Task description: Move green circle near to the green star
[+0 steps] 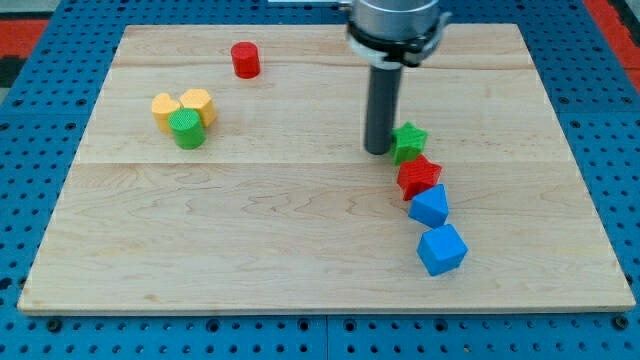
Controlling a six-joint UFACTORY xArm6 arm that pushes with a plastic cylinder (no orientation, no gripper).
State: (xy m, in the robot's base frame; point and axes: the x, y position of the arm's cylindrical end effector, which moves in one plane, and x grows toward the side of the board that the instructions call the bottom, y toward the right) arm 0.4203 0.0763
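Rod-ended, the arm has no hand; my tip (378, 151) touches one green star block (408, 142); one green circle block (186, 129) sits far toward the view's left.

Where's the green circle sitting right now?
The green circle sits in the view's upper left, touching two yellow blocks just above it, far from the green star and my tip.

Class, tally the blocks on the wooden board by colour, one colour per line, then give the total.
Green: 2, the green circle and the green star
Yellow: 2
Red: 2
Blue: 2
Total: 8
My tip is just left of the green star.
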